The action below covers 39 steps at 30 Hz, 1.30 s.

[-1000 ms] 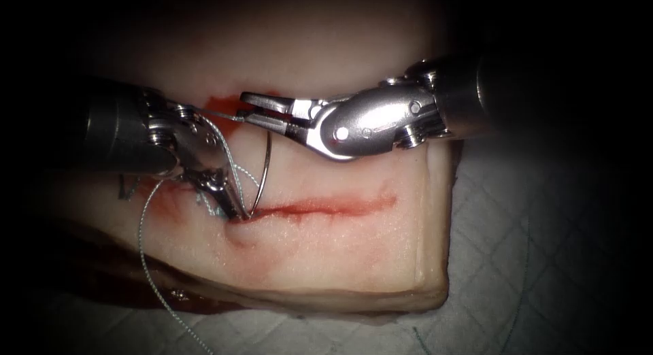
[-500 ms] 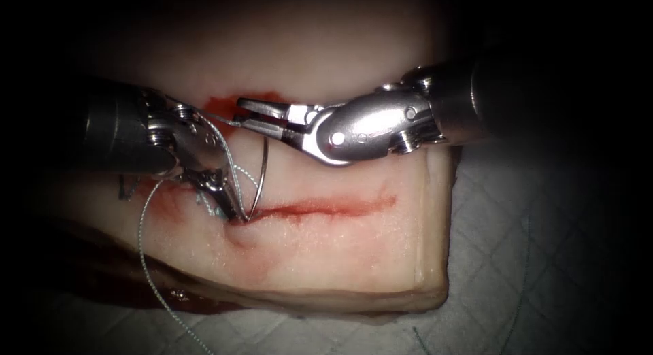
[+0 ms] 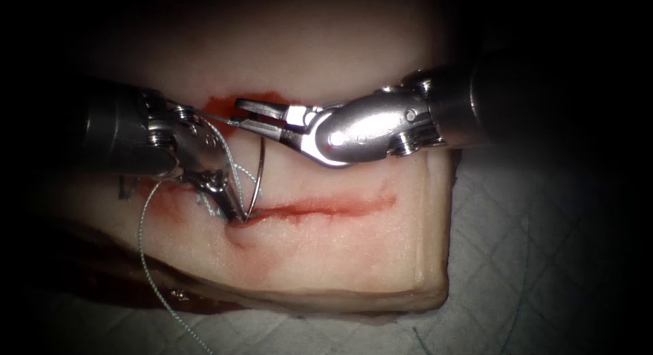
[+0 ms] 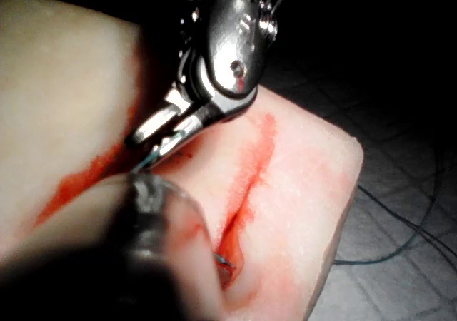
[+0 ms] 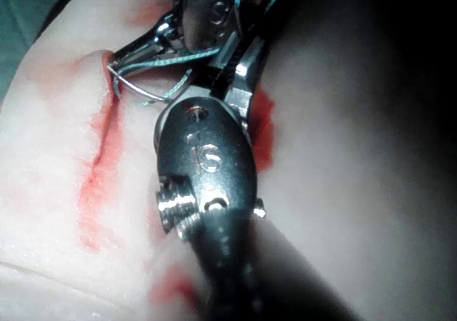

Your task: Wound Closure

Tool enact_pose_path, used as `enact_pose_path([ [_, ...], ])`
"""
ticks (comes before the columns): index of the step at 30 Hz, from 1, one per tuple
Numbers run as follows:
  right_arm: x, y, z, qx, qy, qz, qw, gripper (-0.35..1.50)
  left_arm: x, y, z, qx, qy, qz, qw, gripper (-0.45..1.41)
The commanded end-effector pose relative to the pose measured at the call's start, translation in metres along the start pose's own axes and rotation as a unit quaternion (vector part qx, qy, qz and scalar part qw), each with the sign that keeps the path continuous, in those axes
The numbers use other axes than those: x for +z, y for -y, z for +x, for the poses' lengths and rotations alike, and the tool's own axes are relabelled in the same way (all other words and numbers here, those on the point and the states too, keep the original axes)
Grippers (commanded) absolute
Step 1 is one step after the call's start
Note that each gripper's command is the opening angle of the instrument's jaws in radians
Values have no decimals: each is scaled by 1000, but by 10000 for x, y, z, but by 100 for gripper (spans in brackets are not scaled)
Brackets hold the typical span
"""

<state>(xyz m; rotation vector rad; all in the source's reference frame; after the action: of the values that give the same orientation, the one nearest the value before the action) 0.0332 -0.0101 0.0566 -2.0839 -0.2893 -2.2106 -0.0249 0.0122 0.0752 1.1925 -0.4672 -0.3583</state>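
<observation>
The tissue [image 3: 326, 253] has a red cut [image 3: 320, 207] running left to right. The curved needle [image 3: 260, 175] stands upright over the cut's left end, with its lower end at the cut [image 3: 247, 216]. My left tool [image 3: 235, 215] points down into that end of the cut, shut on the needle near its point. Above, the right tool [image 3: 239, 114] holds the needle's tail end, where the thread [image 3: 218, 117] leaves it. The right wrist view has the needle [image 5: 136, 93] arching from the left tool's jaw tips [image 5: 113, 65] to my right tool [image 5: 232, 60].
Pale thread [image 3: 144, 260] loops around the left tool and trails down over the tissue's front edge onto the quilted cloth [image 3: 544, 260]. An earlier stitch [image 3: 204, 202] sits left of the needle. Red fluid [image 3: 255, 96] stains the tissue behind the right tool's jaws.
The right tool has shifted slightly left, and the needle's upper part has leaned left with it. The left tool has stayed at the cut.
</observation>
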Motion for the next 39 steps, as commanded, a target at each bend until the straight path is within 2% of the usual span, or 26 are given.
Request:
enact_pose_path([
  [1, 7, 2, 3, -1, 1, 1, 1000, -35, 2, -4, -5, 1, 0, 0, 1000, -45],
  [22, 16, -13, 5, 6, -1, 4, 1000, -35, -7, -4, -6, 3, 7, -3, 1000, -45],
  [39, 13, -15, 10, 69, -3, 11, 998, -35, -48, 10, -6, 1, 29, -9, 1000, -45],
])
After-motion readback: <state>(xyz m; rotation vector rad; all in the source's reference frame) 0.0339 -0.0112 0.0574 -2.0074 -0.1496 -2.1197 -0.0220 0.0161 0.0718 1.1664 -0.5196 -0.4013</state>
